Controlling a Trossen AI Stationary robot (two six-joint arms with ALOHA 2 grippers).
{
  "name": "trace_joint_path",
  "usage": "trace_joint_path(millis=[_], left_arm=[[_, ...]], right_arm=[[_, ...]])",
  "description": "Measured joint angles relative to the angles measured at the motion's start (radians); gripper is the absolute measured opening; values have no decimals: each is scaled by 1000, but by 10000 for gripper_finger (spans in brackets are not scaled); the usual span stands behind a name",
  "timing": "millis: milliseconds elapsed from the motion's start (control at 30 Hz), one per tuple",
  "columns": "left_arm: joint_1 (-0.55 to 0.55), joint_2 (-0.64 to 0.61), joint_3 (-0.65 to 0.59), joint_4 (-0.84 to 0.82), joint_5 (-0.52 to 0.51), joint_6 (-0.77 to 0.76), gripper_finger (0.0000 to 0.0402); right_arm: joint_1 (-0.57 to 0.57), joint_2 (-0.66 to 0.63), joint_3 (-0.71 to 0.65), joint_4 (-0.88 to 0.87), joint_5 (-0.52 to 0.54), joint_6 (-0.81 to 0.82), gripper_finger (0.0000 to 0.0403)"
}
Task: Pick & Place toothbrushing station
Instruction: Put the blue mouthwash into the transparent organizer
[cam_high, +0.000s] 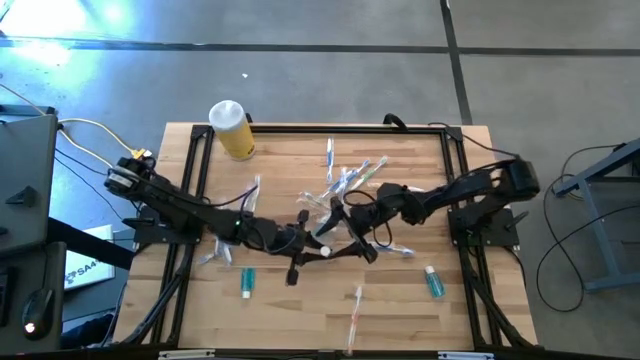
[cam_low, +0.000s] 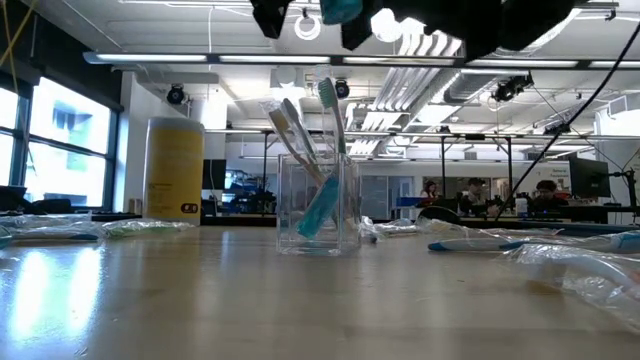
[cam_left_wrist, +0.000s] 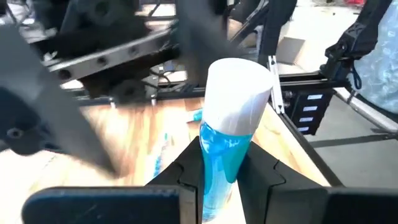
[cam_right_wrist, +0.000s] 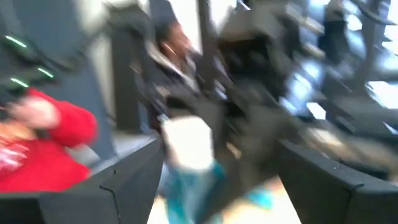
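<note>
The clear cup (cam_low: 320, 215) stands on the table and holds several pale toothbrushes (cam_low: 300, 130) and something teal. My left gripper (cam_left_wrist: 221, 168), at mid-table in the high view (cam_high: 305, 245), is shut on a teal tube with a white cap (cam_left_wrist: 227, 118). In the low view the tube's teal body (cam_low: 340, 8) shows above the cup. My right gripper (cam_right_wrist: 221, 155) is open close beside the left one (cam_high: 350, 235). A white-capped teal tube (cam_right_wrist: 186, 149) shows blurred between its fingers. I cannot tell whether they touch it. My left gripper pinches the tube's teal body (cam_left_wrist: 217, 158) between its two fingers, below the white cap. The cap end sticks out past the fingertips. The tube is lifted clear of the table.
A yellow bottle with a white cap (cam_high: 232, 130) stands at the far left. Two teal tubes (cam_high: 247, 282) (cam_high: 434, 282) and loose toothbrushes (cam_high: 355, 175) (cam_high: 357, 310) lie on the wooden table (cam_high: 300, 320). A person in red (cam_right_wrist: 43, 149) shows beyond the table.
</note>
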Motion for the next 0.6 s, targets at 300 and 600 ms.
trace_joint_path(millis=[300, 600], left_arm=[[-90, -49, 0, -6, -304, -8, 54], [-120, -52, 0, 25, -488, 0, 54]], right_arm=[[87, -170, 0, -414, 371, -76, 282], [195, -157, -2, -398, 579, -94, 283]])
